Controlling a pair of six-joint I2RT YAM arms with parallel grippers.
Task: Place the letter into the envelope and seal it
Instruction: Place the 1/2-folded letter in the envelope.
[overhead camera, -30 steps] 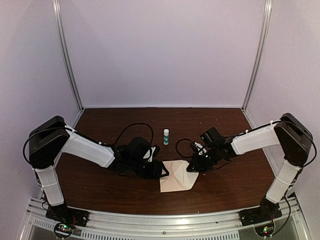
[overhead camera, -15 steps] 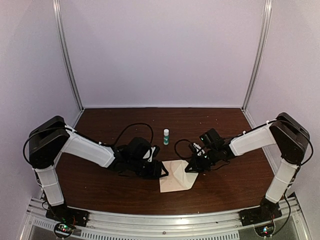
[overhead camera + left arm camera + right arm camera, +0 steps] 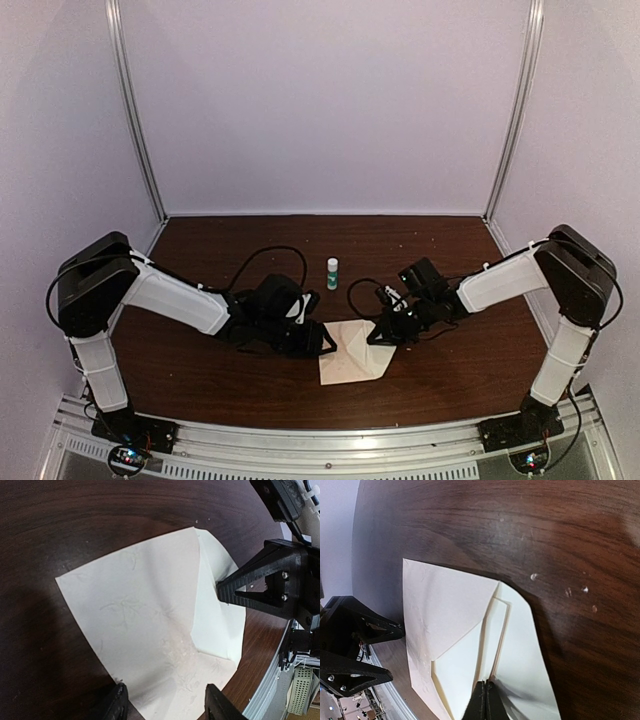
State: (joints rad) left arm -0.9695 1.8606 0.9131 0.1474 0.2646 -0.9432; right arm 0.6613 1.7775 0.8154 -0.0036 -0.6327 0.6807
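Pale lilac walls (image 3: 320,100) are seen around a dark wooden table (image 3: 200,250). The envelope (image 3: 350,362) is laid flat close to the table's near edge, roughly midway between its left and right edges, with the flap not sealed down. The left gripper (image 3: 325,343) is set at the envelope's left side with its jaws about half open. Nothing is caught between them, and the paper is just lying under the fingertips (image 3: 117,704). The right gripper (image 3: 374,337) is pinched fully shut right at the flap's edge, and whether any paper is actually trapped in there can't be told. A paler sheet (image 3: 495,630), probably the letter, is seen tucked partly under the flap. What could go wrong, imo: the envelope isn't really pinned down by anything, so it could be dragged or spun across the slick wood if the shut claw is pulled sideways. If only one thin layer is nipped, the flap could be creased or torn, or the sheet yanked back out. The small bottle (image 3: 332,272), stood toward the table's middle just behind the envelope, could be knocked over by a wide swing.
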